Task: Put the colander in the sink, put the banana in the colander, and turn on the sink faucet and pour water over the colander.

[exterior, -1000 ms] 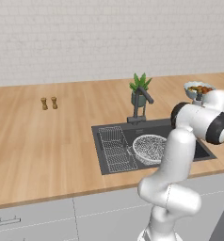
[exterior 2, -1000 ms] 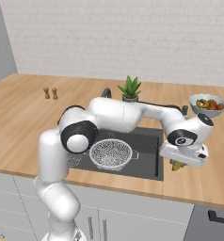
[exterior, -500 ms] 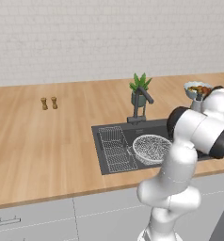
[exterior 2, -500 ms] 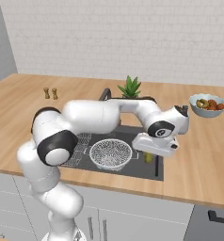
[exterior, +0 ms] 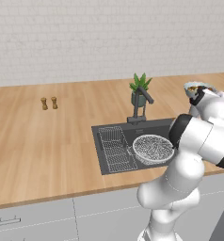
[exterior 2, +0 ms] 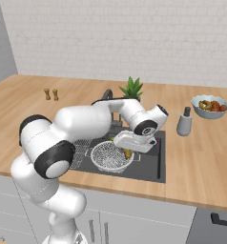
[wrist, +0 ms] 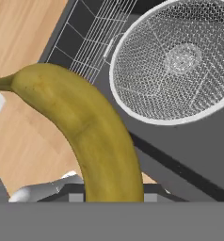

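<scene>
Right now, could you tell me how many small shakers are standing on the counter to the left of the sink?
2: a pair of shakers standing side by side far left of the sink, toward the wall.

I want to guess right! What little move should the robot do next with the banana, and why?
Probably carry the banana a bit further until it is over the middle of the colander, then lower it. The colander already sits in the sink, and the banana hangs near its rim, not inside.

Wooden counter [exterior: 48, 141] with shakers [exterior: 49, 103], plant [exterior: 140, 89]
</scene>
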Controlling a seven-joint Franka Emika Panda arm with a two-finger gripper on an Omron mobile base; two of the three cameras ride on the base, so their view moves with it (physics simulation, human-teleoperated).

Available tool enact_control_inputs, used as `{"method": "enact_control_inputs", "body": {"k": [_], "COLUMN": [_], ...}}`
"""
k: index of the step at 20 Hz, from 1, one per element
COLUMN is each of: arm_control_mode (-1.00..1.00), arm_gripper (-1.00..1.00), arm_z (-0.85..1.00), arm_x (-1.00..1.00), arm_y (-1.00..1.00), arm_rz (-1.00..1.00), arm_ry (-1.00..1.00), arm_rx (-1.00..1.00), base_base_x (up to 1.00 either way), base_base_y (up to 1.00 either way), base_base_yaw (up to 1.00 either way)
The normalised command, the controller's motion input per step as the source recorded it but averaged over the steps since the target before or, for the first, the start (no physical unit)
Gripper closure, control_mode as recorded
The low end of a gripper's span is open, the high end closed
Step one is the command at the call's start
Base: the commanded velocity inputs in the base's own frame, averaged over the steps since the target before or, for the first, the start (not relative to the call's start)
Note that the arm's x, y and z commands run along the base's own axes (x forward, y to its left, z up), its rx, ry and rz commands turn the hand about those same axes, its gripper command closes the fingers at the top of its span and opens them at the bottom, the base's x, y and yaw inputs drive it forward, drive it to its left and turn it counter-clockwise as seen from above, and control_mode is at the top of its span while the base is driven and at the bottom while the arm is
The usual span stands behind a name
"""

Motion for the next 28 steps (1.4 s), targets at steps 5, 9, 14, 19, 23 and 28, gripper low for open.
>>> {"method": "enact_control_inputs", "body": {"k": [5, 9, 14, 19, 23, 28], "arm_control_mode": [-1.0, -1.0, -1.0, -1.0, -1.0, -1.0], "arm_gripper": [1.0, 1.0, 1.0, 1.0, 1.0, 1.0], "arm_z": [-0.16, -0.52, -0.62, -0.4, -0.23, -0.16], "arm_x": [0.46, 0.48, 0.43, 0.29, 0.2, 0.24], "arm_y": [0.52, 0.25, 0.02, 0.0, 0.02, 0.05], "arm_rz": [0.13, 0.05, 0.0, 0.0, 0.01, 0.02], "arm_ry": [-0.07, -0.05, 0.0, -0.01, -0.03, -0.05], "arm_rx": [0.1, 0.01, 0.0, 0.01, 0.04, 0.05], "base_base_x": [0.0, 0.0, 0.0, 0.0, 0.0, 0.0], "base_base_y": [0.0, 0.0, 0.0, 0.0, 0.0, 0.0], "base_base_yaw": [0.0, 0.0, 0.0, 0.0, 0.0, 0.0]}}
